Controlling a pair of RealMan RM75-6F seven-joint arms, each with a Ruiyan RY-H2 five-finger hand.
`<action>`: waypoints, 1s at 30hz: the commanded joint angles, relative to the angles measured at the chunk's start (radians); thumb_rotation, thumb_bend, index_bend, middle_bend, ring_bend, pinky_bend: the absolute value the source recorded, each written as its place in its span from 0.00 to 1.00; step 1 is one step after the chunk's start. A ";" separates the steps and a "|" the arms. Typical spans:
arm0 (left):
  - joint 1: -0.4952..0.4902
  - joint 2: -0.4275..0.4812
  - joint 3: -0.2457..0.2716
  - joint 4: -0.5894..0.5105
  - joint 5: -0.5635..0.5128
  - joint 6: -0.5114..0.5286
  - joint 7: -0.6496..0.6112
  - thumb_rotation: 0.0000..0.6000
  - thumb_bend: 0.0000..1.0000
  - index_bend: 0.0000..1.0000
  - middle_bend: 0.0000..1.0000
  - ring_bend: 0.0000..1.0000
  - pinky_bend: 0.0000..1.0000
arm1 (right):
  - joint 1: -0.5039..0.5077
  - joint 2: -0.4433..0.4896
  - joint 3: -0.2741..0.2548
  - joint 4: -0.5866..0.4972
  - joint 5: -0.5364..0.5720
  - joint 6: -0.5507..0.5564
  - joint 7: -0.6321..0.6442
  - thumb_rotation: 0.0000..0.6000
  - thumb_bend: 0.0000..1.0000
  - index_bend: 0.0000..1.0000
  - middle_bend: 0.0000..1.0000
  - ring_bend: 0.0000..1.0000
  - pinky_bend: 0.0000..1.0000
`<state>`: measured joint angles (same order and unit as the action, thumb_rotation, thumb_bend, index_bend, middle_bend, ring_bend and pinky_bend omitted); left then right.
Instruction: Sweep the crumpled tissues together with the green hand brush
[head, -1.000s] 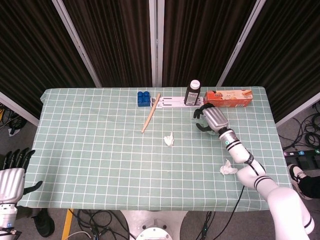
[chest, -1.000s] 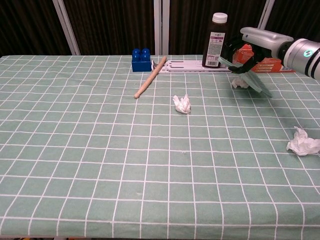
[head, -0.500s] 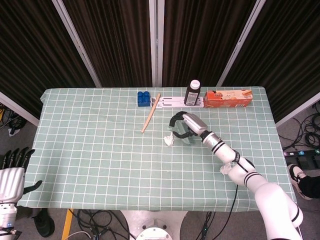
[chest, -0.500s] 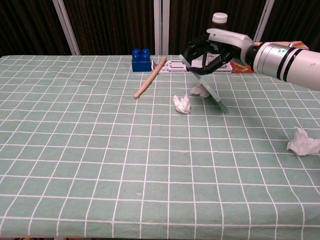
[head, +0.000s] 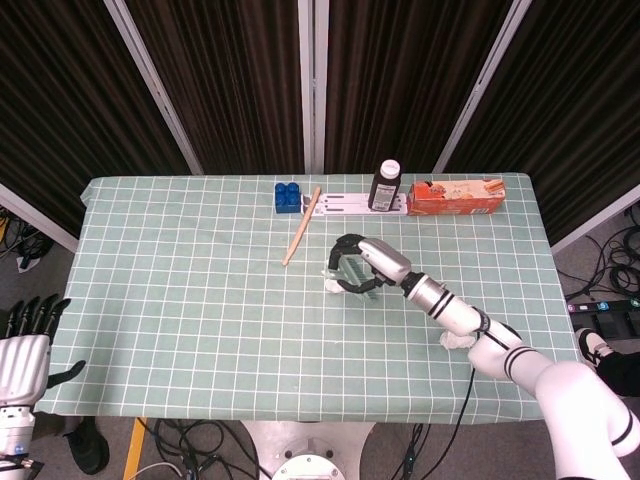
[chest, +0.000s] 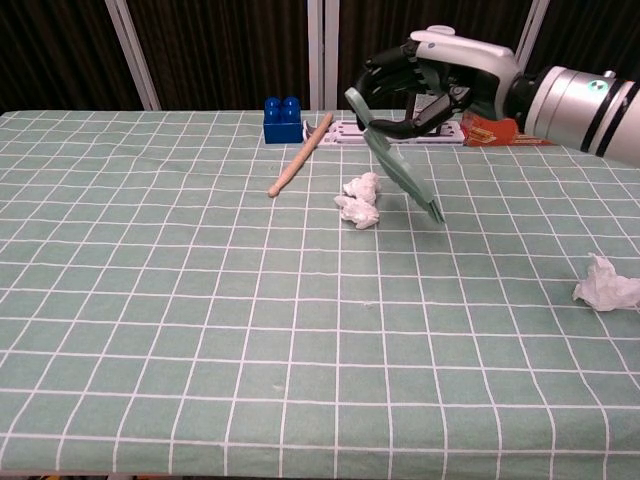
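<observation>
My right hand (head: 366, 266) (chest: 432, 84) grips the green hand brush (chest: 398, 166) by its handle, just above mid-table. The brush slants down to the right, its bristle end (chest: 430, 209) close to the cloth. Just left of the brush, two crumpled tissues (chest: 360, 200) (head: 333, 285) lie touching each other. A third tissue (chest: 605, 284) (head: 458, 339) lies alone near the table's right front edge, under my right forearm in the head view. My left hand (head: 26, 345) hangs off the table's lower left corner, fingers apart and holding nothing.
A wooden stick (head: 300, 226) (chest: 298, 155) lies diagonally left of the tissues. Along the far edge stand a blue brick (head: 288, 196) (chest: 283, 120), a white strip (head: 340, 205), a dark bottle (head: 386, 185) and an orange box (head: 455, 197).
My right hand has carried the brush leftward from beside the orange box to the middle, pushing one tissue up against the tissue that lay there. The left hand has not moved.
</observation>
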<state>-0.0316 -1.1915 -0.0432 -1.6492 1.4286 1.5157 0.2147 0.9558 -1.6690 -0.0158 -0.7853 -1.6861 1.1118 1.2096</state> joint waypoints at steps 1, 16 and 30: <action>-0.001 -0.003 0.001 0.005 0.002 -0.002 -0.005 1.00 0.00 0.12 0.08 0.04 0.00 | -0.067 0.091 0.002 -0.117 0.038 0.038 -0.097 1.00 0.37 0.62 0.53 0.26 0.15; -0.016 -0.019 -0.002 0.048 0.012 -0.020 -0.045 1.00 0.00 0.12 0.08 0.04 0.00 | -0.452 0.364 -0.026 -0.670 0.285 0.219 -0.578 1.00 0.44 0.65 0.54 0.29 0.13; -0.022 -0.028 -0.001 0.072 0.030 -0.016 -0.076 1.00 0.00 0.12 0.08 0.04 0.00 | -0.594 0.307 -0.015 -0.734 0.339 0.210 -0.643 1.00 0.46 0.65 0.54 0.29 0.08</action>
<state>-0.0541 -1.2190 -0.0446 -1.5781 1.4581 1.4986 0.1390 0.3674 -1.3358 -0.0358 -1.5179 -1.3505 1.3383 0.5847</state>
